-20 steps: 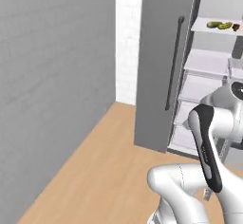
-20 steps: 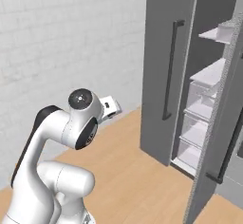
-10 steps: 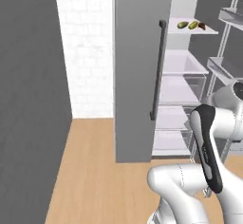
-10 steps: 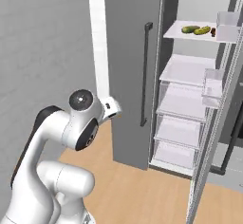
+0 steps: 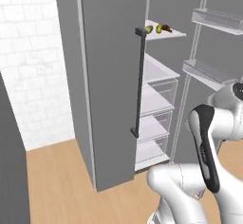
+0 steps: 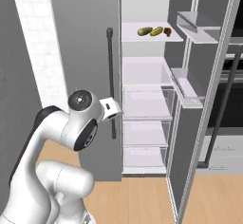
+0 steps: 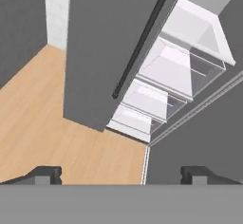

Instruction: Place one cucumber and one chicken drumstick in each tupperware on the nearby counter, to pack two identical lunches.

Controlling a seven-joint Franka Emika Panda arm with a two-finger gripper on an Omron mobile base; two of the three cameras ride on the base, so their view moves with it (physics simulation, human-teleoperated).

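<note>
Two green cucumbers [image 6: 144, 30] [image 6: 156, 31] and a brown chicken drumstick [image 6: 167, 31] lie side by side on an upper shelf of the open fridge. In the left base view the cucumbers [image 5: 149, 29] and the drumstick [image 5: 165, 28] peek out past the door's edge. My gripper [image 7: 121, 173] is open, its two dark fingertips [image 7: 46, 173] far apart with nothing between them. It hangs well short of the fridge and looks down at the fridge's lower drawers and the floor. The tupperware and the counter are out of view.
A tall grey fridge door [image 5: 111, 80] with a dark bar handle [image 6: 110, 80] stands left of the open compartment. The right door [image 6: 204, 123] is swung open with door racks [image 6: 194, 23]. Clear drawers [image 6: 144, 107] fill the lower shelves. Wooden floor [image 5: 61, 180] lies in front.
The whole picture has shifted as the base moved. The open fridge interior now faces the right base camera more squarely. The arm holds the same pose, and the gripper stays open.
</note>
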